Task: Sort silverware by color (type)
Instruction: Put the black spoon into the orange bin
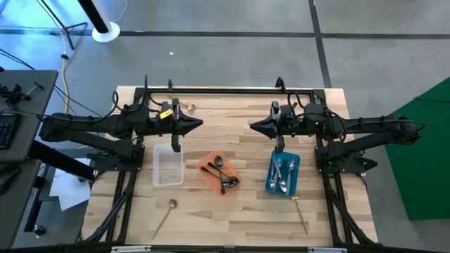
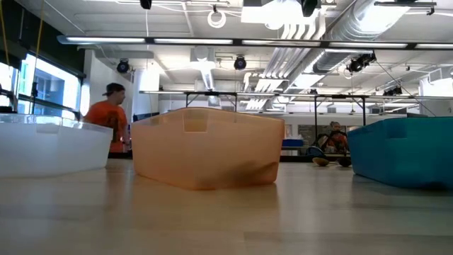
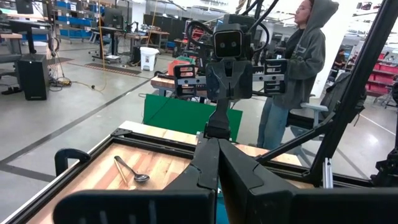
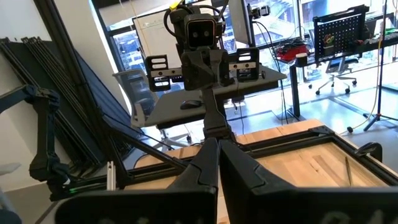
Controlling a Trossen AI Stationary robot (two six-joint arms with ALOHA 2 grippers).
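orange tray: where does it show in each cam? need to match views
High: orange tray at table centre, turned askew, dark spoons in it, between the clear tray and the blue tray.
Low: large, centre, clear tray left, blue tray right.
Left wrist: not in it.
Right wrist: not in it.
Shared landmark: the three-tray row, clear, orange, blue.

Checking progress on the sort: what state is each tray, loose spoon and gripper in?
Clear tray: empty.
Orange tray: holds dark spoons.
Blue tray: holds silver spoons.
Gold spoon: loose on table.
Second gold spoon: loose on table.
Left gripper: shut, empty.
Right gripper: shut, empty.
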